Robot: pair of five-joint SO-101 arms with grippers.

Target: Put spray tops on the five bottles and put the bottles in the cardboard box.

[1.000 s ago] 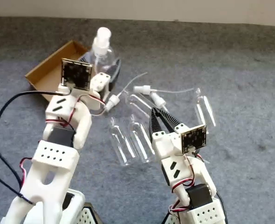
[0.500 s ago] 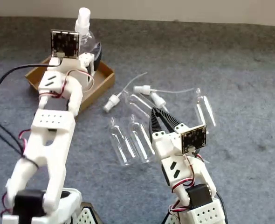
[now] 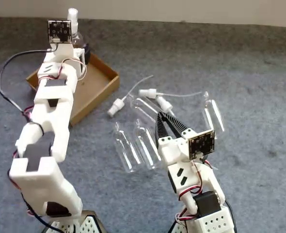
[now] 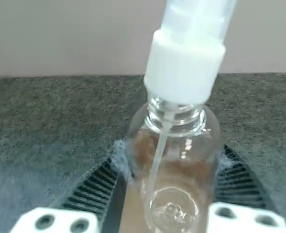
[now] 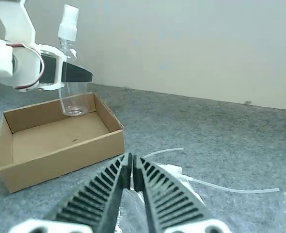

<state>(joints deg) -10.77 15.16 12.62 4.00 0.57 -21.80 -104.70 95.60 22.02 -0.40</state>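
One clear bottle (image 4: pixel 169 160), clamped in the left gripper (image 5: pixel 73 74), hangs over the cardboard box (image 5: pixel 60 155); ribbed right gripper (image 5: pixel 132 170) pressed together.

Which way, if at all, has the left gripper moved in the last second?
Yes. In the high view the left gripper, shut on the bottle, went from the cardboard box's right edge back to above its far corner.

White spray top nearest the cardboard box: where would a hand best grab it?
Grip the white spray top by its stubby cap, straight down from above: it lies flat on the grey carpet, and its tube looks too thin.
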